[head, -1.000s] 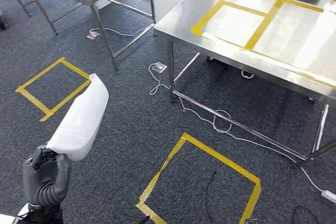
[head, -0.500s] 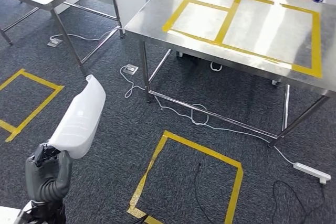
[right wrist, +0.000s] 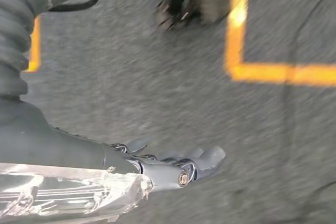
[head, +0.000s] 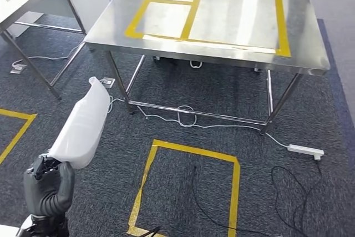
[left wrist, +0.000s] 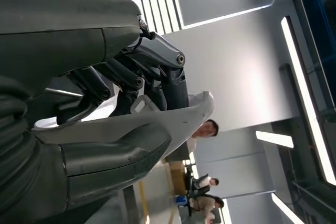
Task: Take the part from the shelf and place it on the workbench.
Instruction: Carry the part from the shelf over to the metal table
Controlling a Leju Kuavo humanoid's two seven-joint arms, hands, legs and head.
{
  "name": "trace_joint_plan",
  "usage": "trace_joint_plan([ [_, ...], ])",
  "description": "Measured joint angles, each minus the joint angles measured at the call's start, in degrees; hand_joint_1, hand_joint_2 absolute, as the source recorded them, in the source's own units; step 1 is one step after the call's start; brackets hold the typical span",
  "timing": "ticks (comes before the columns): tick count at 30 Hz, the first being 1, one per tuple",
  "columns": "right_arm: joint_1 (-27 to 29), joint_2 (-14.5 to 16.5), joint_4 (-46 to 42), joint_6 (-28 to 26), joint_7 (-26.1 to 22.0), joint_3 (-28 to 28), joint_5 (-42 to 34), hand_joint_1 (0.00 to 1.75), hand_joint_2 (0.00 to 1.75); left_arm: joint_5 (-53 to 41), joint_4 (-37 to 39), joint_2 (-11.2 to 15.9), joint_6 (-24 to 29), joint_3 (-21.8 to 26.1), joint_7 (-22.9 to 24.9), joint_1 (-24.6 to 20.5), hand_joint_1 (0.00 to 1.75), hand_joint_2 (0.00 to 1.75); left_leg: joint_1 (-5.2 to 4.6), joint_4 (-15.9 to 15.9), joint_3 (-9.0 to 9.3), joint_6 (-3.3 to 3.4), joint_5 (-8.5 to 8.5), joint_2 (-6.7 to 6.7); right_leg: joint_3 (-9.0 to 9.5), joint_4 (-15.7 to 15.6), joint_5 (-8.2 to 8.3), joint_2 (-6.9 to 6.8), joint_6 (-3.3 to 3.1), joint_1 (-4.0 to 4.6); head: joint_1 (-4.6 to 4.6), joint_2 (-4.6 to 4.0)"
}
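Part [head: 82, 126] is already gripped in the left hand [head: 48, 187], the workbench [head: 209, 12] lies ahead of it, placing remains; right hand [right wrist: 174, 166] holds nothing, fingers straight.

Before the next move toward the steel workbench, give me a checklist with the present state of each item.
1. Grip on the white curved plastic part: ok, the left robot hand holds its lower end, fingers wrapped around it.
2. Part intact and clear of the floor: ok, it stands tilted above the dark grey carpet.
3. Stainless steel workbench in sight: ok, ahead, with yellow tape rectangles bare.
4. Path: not ok, a white cable and a white power strip lie on the carpet near the bench legs.
5. Right robot hand free: ok, it hangs over the carpet, fingers extended, holding nothing.
6. Reach to the bench: cannot tell.
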Motion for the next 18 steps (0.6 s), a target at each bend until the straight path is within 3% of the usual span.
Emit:
trace_joint_plan([
  [2,0.30,-0.16,0.00,-1.36,3.17,0.02,0.80,0.00,1.75,-1.02,-0.26,-0.46,-0.10,0.19,-0.05,1.42,1.75,1.75,0.09,6.87,-3.49,-0.15,-2.68,-1.13,-0.27,0.00,0.13,1.74,-0.16,-0.06,-0.06,0.00],
  [3,0.61,-0.21,0.00,-1.74,3.92,0.01,0.89,0.00,1.75,-1.30,-0.38,-0.72,-0.06,0.23,-0.05,2.06,1.75,1.75,0.13,8.20,-4.29,-0.17,-2.55,-1.26,-0.34,0.01,0.19,2.64,-0.14,-0.08,-0.06,0.00],
  [5,1.19,-0.27,0.00,-1.59,3.03,-0.03,0.43,0.00,1.75,-1.47,-0.74,-1.16,-0.04,0.44,-0.04,2.91,1.75,1.75,0.29,4.65,-2.80,-0.13,0.71,-1.83,-0.37,0.02,0.34,4.38,0.11,-0.20,-0.05,0.00],
  [7,1.21,-0.27,0.00,-0.73,0.11,-0.07,-0.13,0.00,1.75,-1.46,-1.22,-1.45,-0.34,0.84,0.02,3.22,1.75,1.75,0.81,-2.73,0.63,-0.13,4.19,-4.46,-0.60,0.23,0.51,6.12,0.67,-0.27,-0.08,0.00],
  [9,0.82,-0.21,0.01,0.41,-2.93,-0.06,0.01,0.00,1.75,-1.45,-1.54,-1.63,-0.71,1.18,0.10,2.99,1.75,1.75,1.06,-6.75,2.33,0.18,5.17,-6.51,-1.18,0.31,0.81,7.58,1.50,-0.33,-0.11,0.00],
  [11,0.66,-0.04,0.07,1.46,-4.56,0.01,0.74,0.00,1.75,-1.51,-1.61,-1.79,-0.62,1.29,0.14,2.18,1.75,1.75,0.90,-7.14,2.32,1.03,5.28,-5.78,-1.84,-0.07,1.27,8.61,2.40,-0.55,-0.12,0.00],
  [13,0.60,0.23,0.15,1.93,-5.00,0.05,1.09,0.00,1.75,-1.80,-1.53,-1.95,-0.10,1.15,0.19,1.06,1.75,1.75,0.90,-7.37,2.32,1.96,5.63,-4.39,-2.73,1.11,0.46,6.43,2.95,-0.48,0.14,0.00],
  [15,0.20,0.54,0.21,1.99,-5.14,0.07,0.74,0.00,1.75,-2.27,-1.37,-2.00,0.56,0.96,0.25,0.45,1.75,1.75,0.73,-7.49,2.31,2.52,5.74,-2.72,-5.25,6.82,-3.00,2.42,3.19,-0.28,0.53,0.00],
  [17,-0.18,0.68,0.23,2.75,-5.68,0.02,-0.14,0.00,1.75,-2.66,-1.15,-1.96,1.20,0.82,0.28,0.32,1.75,1.75,0.40,-7.48,2.30,2.71,5.69,-1.06,-8.39,14.10,-6.49,0.79,3.37,-0.27,0.65,0.00],
  [18,-0.22,0.67,0.24,3.75,-6.02,-0.11,-0.92,0.00,1.75,-2.84,-1.02,-1.92,1.58,0.72,0.29,0.27,1.75,1.75,0.29,-7.47,2.31,2.74,5.66,-0.43,-8.90,15.79,-6.92,0.61,3.37,-0.25,0.65,0.00],
])
